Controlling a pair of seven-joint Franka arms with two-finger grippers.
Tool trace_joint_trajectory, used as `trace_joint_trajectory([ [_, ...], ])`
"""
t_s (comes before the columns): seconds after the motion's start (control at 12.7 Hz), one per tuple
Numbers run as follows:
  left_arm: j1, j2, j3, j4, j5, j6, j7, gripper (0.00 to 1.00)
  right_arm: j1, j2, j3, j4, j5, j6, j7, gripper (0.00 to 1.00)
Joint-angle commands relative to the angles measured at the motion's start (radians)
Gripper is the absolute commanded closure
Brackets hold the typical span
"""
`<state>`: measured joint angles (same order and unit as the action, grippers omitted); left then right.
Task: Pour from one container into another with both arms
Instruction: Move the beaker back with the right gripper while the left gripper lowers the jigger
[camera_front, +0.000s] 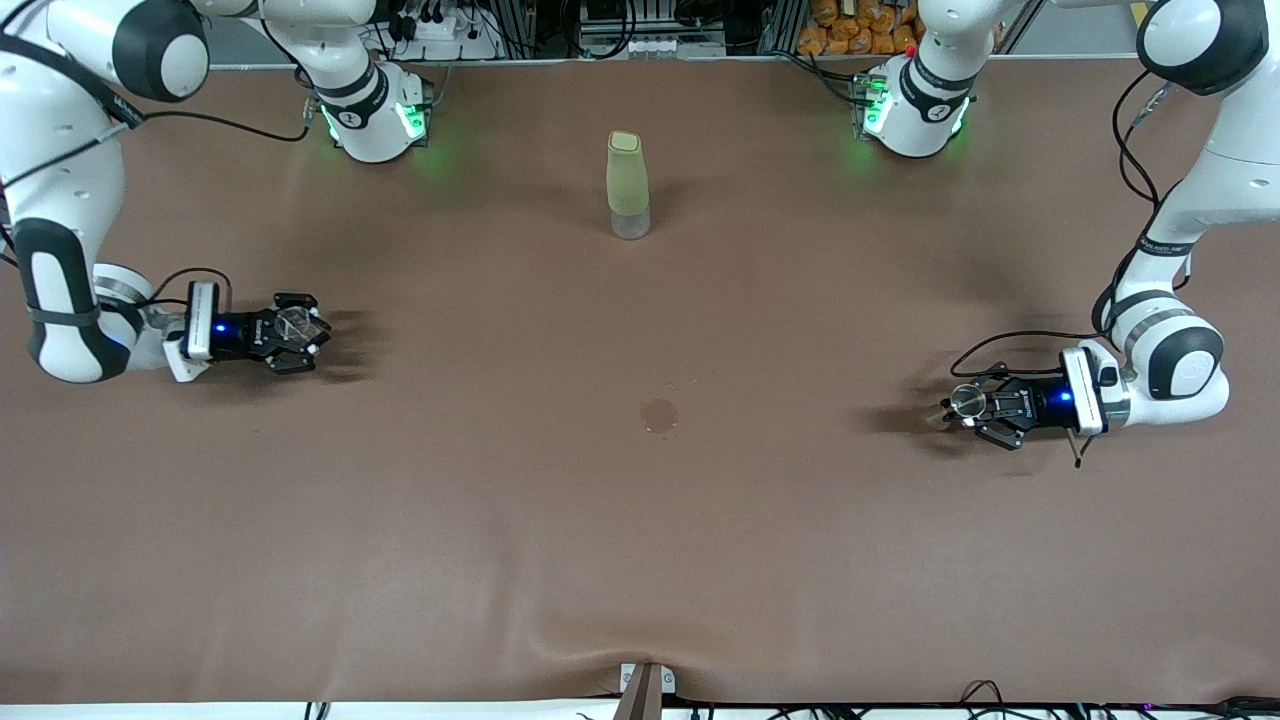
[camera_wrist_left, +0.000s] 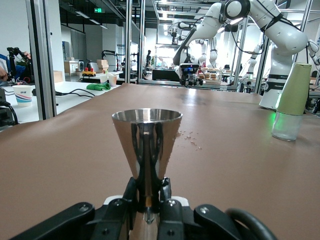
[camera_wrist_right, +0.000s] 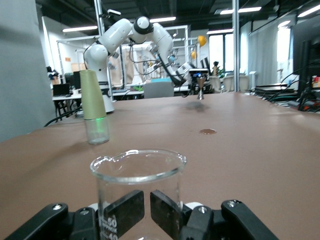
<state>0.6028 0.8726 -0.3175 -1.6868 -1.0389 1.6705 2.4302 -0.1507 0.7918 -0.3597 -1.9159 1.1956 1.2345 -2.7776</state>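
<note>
My left gripper (camera_front: 962, 405) hovers low over the brown table near the left arm's end, shut on the narrow waist of a shiny steel jigger (camera_front: 967, 400). In the left wrist view the jigger (camera_wrist_left: 147, 145) stands upright with its cone mouth up, above the gripper (camera_wrist_left: 148, 192). My right gripper (camera_front: 303, 335) hovers low near the right arm's end, shut on a clear glass beaker (camera_front: 297, 324). The beaker (camera_wrist_right: 137, 182) is upright in the right wrist view, its printed scale showing, with the gripper (camera_wrist_right: 150, 210) seen through the glass. I cannot see any contents in either vessel.
A tall bottle with a pale green sleeve and clear base (camera_front: 628, 185) stands mid-table, near the arms' bases. A small dark stain (camera_front: 659, 414) marks the mat (camera_front: 640, 560) between the grippers. Cables trail by the left arm's wrist (camera_front: 1000, 345).
</note>
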Motion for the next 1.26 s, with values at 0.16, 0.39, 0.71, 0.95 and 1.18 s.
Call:
trace_joint_trajectory([
  [0.16, 0.006, 0.080, 0.015, 0.111, 0.032, -0.046, -0.005, 1.00, -0.021, 0.147, 0.051, 0.127, 0.158, 0.002, -0.215, 1.00],
  [0.39, 0.000, 0.091, 0.015, 0.127, 0.045, -0.046, -0.011, 1.00, -0.026, 0.152, 0.051, 0.138, 0.206, 0.095, -0.238, 1.00],
  [0.71, 0.008, 0.120, 0.015, 0.133, 0.042, -0.046, -0.007, 1.00, -0.020, 0.161, 0.051, 0.133, 0.245, 0.160, -0.247, 1.00],
  [0.95, 0.021, 0.129, 0.017, 0.133, 0.045, -0.055, -0.002, 1.00, -0.007, 0.202, 0.053, 0.133, 0.239, 0.169, -0.249, 1.00],
  [1.18, 0.022, 0.140, 0.021, 0.134, 0.045, -0.069, 0.018, 1.00, -0.006, 0.205, 0.053, 0.130, 0.237, 0.167, -0.246, 1.00],
])
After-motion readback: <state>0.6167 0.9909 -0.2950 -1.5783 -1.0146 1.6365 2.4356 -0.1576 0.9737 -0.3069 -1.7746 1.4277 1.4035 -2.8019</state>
